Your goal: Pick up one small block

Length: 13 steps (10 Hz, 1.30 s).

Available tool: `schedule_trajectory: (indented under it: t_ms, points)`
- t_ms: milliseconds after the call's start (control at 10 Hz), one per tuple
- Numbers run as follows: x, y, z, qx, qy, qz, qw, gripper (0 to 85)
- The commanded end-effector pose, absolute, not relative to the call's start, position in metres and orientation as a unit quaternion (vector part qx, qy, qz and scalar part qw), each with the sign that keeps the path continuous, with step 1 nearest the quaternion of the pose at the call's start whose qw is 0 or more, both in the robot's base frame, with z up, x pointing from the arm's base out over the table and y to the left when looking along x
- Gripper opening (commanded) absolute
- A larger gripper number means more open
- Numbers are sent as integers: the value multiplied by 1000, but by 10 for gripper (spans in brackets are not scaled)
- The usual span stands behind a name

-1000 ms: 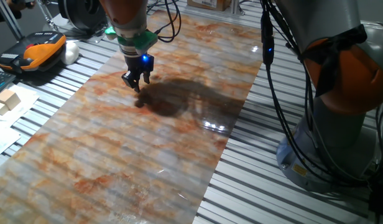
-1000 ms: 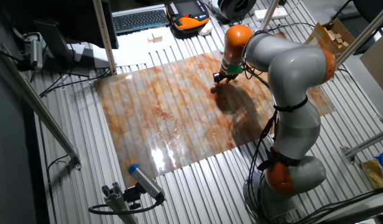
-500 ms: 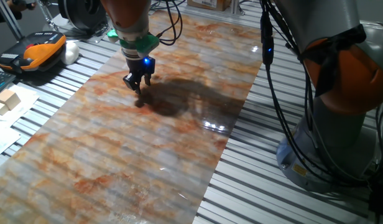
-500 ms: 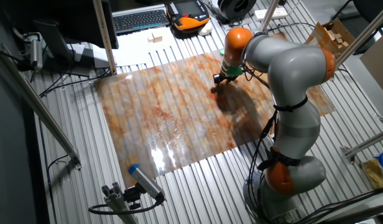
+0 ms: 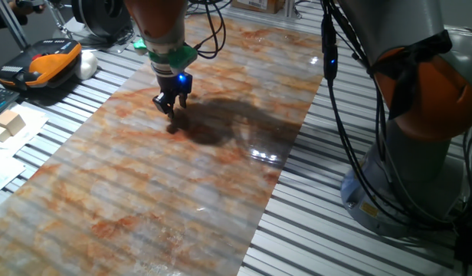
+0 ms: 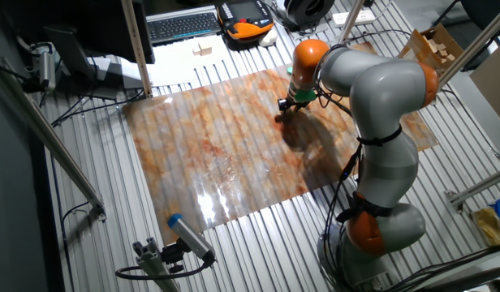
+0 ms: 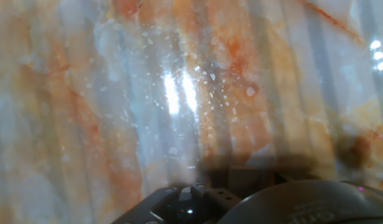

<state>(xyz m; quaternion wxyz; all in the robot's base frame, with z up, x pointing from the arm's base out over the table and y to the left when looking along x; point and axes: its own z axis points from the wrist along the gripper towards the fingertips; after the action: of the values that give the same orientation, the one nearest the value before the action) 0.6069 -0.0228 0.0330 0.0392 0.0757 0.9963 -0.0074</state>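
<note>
My gripper [image 5: 169, 107] hangs a little above the far left part of the orange marbled sheet [image 5: 182, 192]. Its dark fingers [image 5: 164, 100] point down and their tips are wide apart. Its shadow lies on the sheet just below. In the other fixed view the gripper [image 6: 287, 104] is near the sheet's far edge. I cannot make out the small block in any view; nothing shows between the fingertips. The hand view shows only blurred sheet and the dark gripper body [image 7: 198, 202] at the bottom.
Larger pale wooden blocks [image 5: 8, 123] lie on white paper at the left. An orange and black device [image 5: 40, 63] sits at the back left. A keyboard [image 6: 183, 25] lies behind the sheet. The arm's grey base [image 5: 404, 169] and cables stand at the right.
The gripper has sunk slightly towards the sheet, its fingers still wide open. Nothing else has moved.
</note>
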Motion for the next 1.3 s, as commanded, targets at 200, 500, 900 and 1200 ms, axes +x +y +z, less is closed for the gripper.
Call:
schedule_trajectory:
  t_ms: [200,500,900,1200]
  points:
    - [606,-22,36,76,996,-8,38,340]
    - [606,-23,35,76,996,-11,39,340]
    - [607,-23,35,77,996,-13,41,340]
    - [607,-22,35,90,995,-14,42,340]
